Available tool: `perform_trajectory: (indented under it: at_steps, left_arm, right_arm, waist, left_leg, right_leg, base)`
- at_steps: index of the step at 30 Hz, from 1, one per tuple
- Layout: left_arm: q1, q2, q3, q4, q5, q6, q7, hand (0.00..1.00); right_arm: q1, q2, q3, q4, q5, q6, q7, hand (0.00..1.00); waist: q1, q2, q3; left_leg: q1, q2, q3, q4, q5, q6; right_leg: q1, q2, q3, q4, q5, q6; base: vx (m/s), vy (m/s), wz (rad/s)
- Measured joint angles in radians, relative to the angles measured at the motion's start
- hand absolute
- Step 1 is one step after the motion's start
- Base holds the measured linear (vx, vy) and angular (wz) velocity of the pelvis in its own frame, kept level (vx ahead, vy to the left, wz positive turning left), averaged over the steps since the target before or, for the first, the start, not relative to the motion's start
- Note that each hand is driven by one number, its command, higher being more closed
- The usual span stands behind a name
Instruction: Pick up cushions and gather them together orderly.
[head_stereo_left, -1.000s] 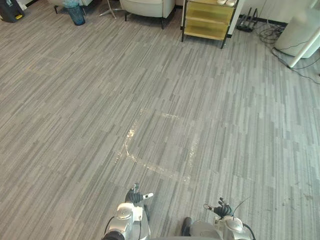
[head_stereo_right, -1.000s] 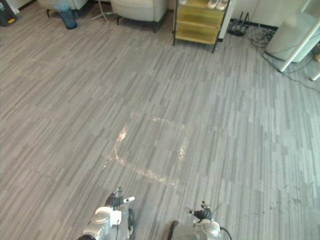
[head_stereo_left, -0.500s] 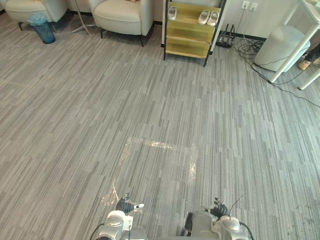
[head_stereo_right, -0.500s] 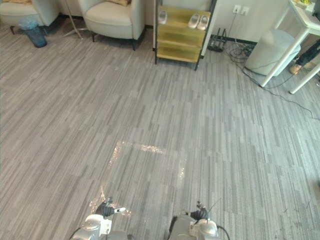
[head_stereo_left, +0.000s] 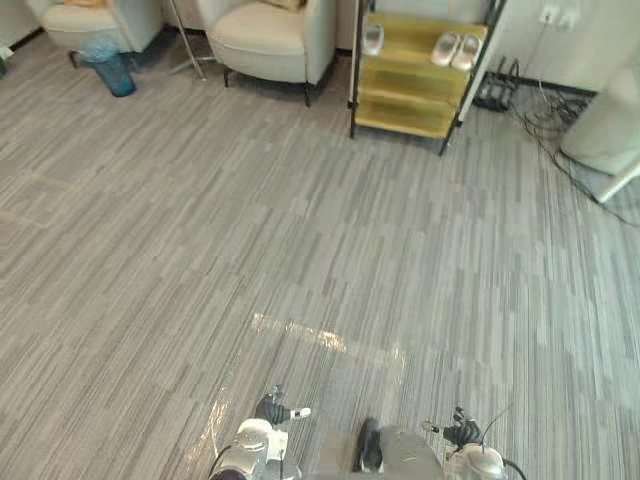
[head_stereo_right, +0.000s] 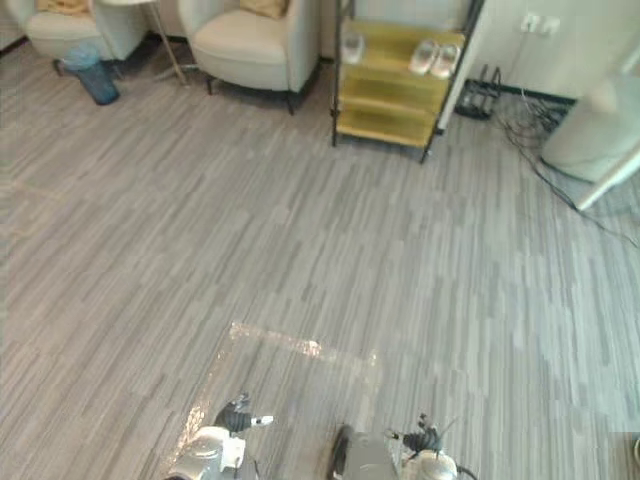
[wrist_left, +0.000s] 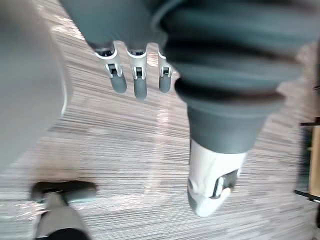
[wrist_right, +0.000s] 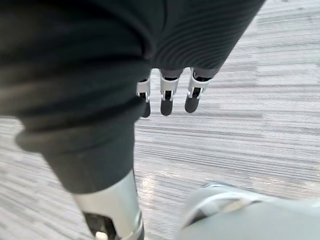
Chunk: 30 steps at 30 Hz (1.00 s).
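**Left hand** (head_stereo_left: 272, 409): low in the head view at 7 o'clock, hanging over the floor (head_stereo_left: 300, 200). Fingers (wrist_left: 140, 85) straight and slack, thumb (wrist_left: 210, 190) set apart. It holds nothing.

**Right hand** (head_stereo_left: 461, 432): low at 5 o'clock. Fingers (wrist_right: 167, 100) hang relaxed and uncurled, with nothing in them.

**First cushion** (head_stereo_right: 263, 7): tan, at the back of the seat of a cream armchair (head_stereo_right: 250, 45), far across the room at 11 o'clock. The top edge of the view cuts it off.

**Second cushion** (head_stereo_right: 62, 6): tan, on a second armchair (head_stereo_right: 90, 28) in the far corner at 10 o'clock, also cut off at the edge. The two cushions sit on separate seats, apart from each other and well away from both hands.

**Floor**: grey carpet in long, narrow stripes. Glossy tape lines (head_stereo_left: 297, 331) lie on it near the hands, at 6 o'clock.

**Bin** (head_stereo_left: 110, 68): blue, upright, just beside the second armchair.

**Shelf unit** (head_stereo_left: 415, 95): yellow shelves in a dark frame, at 12 to 1 o'clock, next to the cream armchair.

**Shoes**: one pale shoe (head_stereo_left: 372, 38) and a pale pair (head_stereo_left: 455, 50), all on the upper shelf.

**Cables** (head_stereo_left: 540, 110): dark and tangled on the floor at 1 o'clock, past the shelf unit.

**White rounded unit** (head_stereo_left: 610, 130): at 2 o'clock, against the edge of the view.
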<state>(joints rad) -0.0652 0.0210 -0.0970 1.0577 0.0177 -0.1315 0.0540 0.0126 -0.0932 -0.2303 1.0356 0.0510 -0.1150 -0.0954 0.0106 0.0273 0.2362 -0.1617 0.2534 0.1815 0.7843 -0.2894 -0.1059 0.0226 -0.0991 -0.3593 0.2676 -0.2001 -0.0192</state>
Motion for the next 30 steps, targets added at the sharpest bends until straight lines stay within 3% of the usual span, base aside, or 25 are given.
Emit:
perform_trajectory:
  at_steps: [2,3,4,6,9,14,15,16,18,19,20,21,22,26,30]
  left_arm:
    - [-0.003,0.001,-0.001,-0.01,-0.001,-0.007,0.001,0.0]
    - [-0.005,0.0,-0.005,-0.011,-0.001,-0.01,0.001,0.0]
    - [-0.005,0.0,-0.009,-0.01,-0.001,-0.011,0.002,0.0]
    - [-0.014,0.035,-0.034,-0.008,-0.002,-0.013,0.005,0.0]
    - [-0.019,0.071,-0.049,0.016,-0.001,-0.008,0.001,0.0]
    - [0.01,0.089,-0.047,0.033,0.0,-0.007,0.0,0.0]
    - [0.012,0.084,-0.048,0.035,0.0,-0.007,0.0,0.0]
    - [0.018,0.083,-0.048,0.035,0.0,-0.007,0.0,0.0]
    - [0.018,0.086,-0.047,0.037,0.0,-0.005,0.001,0.0]
    - [0.019,0.087,-0.047,0.037,0.0,-0.003,0.001,0.0]
    - [0.021,0.089,-0.044,0.039,0.0,0.001,0.0,0.0]
    - [0.021,0.09,-0.04,0.043,0.0,0.007,0.0,0.0]
    - [0.034,0.064,-0.037,0.047,0.001,0.01,-0.001,0.0]
    - [0.047,0.05,-0.035,0.054,0.004,0.009,-0.002,0.0]
    - [0.046,0.044,0.0,0.054,0.004,0.009,-0.014,0.0]
  right_arm:
    - [-0.02,0.009,0.001,0.002,0.0,-0.003,-0.003,0.0]
    - [-0.025,0.005,0.006,0.004,-0.001,-0.004,-0.002,0.0]
    - [-0.023,0.005,0.011,0.005,-0.002,-0.004,-0.003,0.0]
    - [-0.02,0.033,0.054,0.025,-0.01,-0.001,0.001,0.0]
    - [-0.019,0.038,0.046,0.045,-0.013,0.003,0.002,0.0]
    - [-0.041,0.05,0.048,0.045,-0.032,0.004,0.009,0.0]
    - [-0.035,0.052,0.049,0.047,-0.052,0.004,0.009,0.0]
    - [-0.031,0.054,0.051,0.05,-0.052,0.005,0.012,0.0]
    - [-0.022,0.05,0.055,0.053,-0.052,0.008,0.013,0.0]
    - [-0.023,0.05,0.055,0.053,-0.052,0.009,0.013,0.0]
    - [-0.018,0.051,0.055,0.053,-0.052,0.009,0.013,0.0]
    - [-0.01,0.046,0.054,0.054,-0.052,0.01,0.013,0.0]
    - [0.003,0.023,0.039,0.067,-0.052,0.01,0.013,0.0]
    - [0.009,0.007,0.03,0.08,-0.052,0.01,0.012,0.0]
    - [0.019,0.009,-0.003,0.08,-0.052,0.011,0.01,0.0]
  waist:
    - [0.008,0.001,0.0]
    - [0.019,0.012,-0.006]
    - [0.027,0.018,-0.01]
    - [0.027,-0.036,-0.033]
    - [0.025,-0.064,-0.035]
    - [0.029,-0.063,-0.037]
    - [0.024,-0.056,-0.04]
    - [0.021,-0.048,-0.049]
    - [0.018,-0.056,-0.056]
    - [0.015,-0.053,-0.055]
    - [0.013,-0.06,-0.058]
    - [0.011,-0.062,-0.065]
    - [0.002,-0.03,-0.084]
    - [-0.001,-0.009,-0.098]
    - [-0.001,-0.018,-0.107]
  left_leg:
    - [-0.036,-0.055,-0.028,-0.227,0.006,0.008]
    - [-0.043,-0.118,-0.132,-0.477,0.166,-0.011]
    - [-0.039,-0.131,-0.151,-0.49,0.237,-0.022]
    - [-0.015,-0.182,-0.145,-0.501,0.208,0.003]
    - [-0.002,-0.219,-0.14,-0.49,0.171,0.033]
    - [0.121,-0.233,-0.103,-0.567,0.145,0.052]
    - [0.147,-0.23,-0.104,-0.596,0.15,0.059]
    - [0.15,-0.226,-0.106,-0.609,0.152,0.061]
    - [0.155,-0.219,-0.114,-0.615,0.152,0.062]
    - [0.157,-0.214,-0.123,-0.614,0.152,0.062]
    - [0.162,-0.218,-0.131,-0.611,0.152,0.061]
    - [0.167,-0.227,-0.14,-0.61,0.151,0.059]
    - [0.177,-0.21,-0.151,-0.618,0.151,0.056]
    - [0.241,-0.187,-0.151,-0.677,0.161,0.04]
    - [0.252,-0.181,-0.152,-0.707,0.166,0.032]
  right_leg:
    - [0.021,-0.021,0.03,-0.01,0.001,0.008]
    - [0.042,-0.033,0.077,-0.015,-0.009,0.064]
    - [0.048,-0.025,0.097,-0.017,-0.017,0.084]
    - [0.062,-0.062,0.175,-0.063,-0.022,0.102]
    - [0.083,-0.095,0.183,-0.058,-0.005,0.131]
    - [-0.007,-0.136,0.243,0.213,0.027,0.165]
    - [-0.033,-0.137,0.243,0.267,0.041,0.157]
    - [-0.039,-0.134,0.233,0.269,0.015,0.148]
    - [-0.044,-0.112,0.219,0.209,-0.059,0.147]
    - [-0.047,-0.092,0.205,0.156,-0.068,0.139]
    - [-0.038,-0.069,0.187,0.035,-0.019,0.116]
    - [-0.02,-0.065,0.162,-0.013,-0.008,0.113]
    - [0.018,-0.039,0.153,-0.058,0.023,0.106]
    - [0.069,-0.011,0.155,-0.099,0.028,0.1]
    - [0.077,-0.001,0.154,-0.125,0.036,0.092]
  base:
    - [0.39,0.177,-0.54]
    - [0.34,0.223,-0.61]
    - [0.33,0.214,-0.62]
    - [0.23,0.114,-0.02]
    - [0.25,0.119,0.23]
    - [0.2,0.092,-0.23]
    - [0.2,0.042,-0.01]
    - [0.19,0.026,0.08]
    - [0.14,-0.071,0.1]
    - [0.14,-0.139,0.11]
    - [0.09,-0.17,0.19]
    - [0.17,-0.205,0.25]
    - [0.14,-0.144,0.16]
    - [0.09,-0.099,-0.06]
    - [0.02,-0.024,0.0]
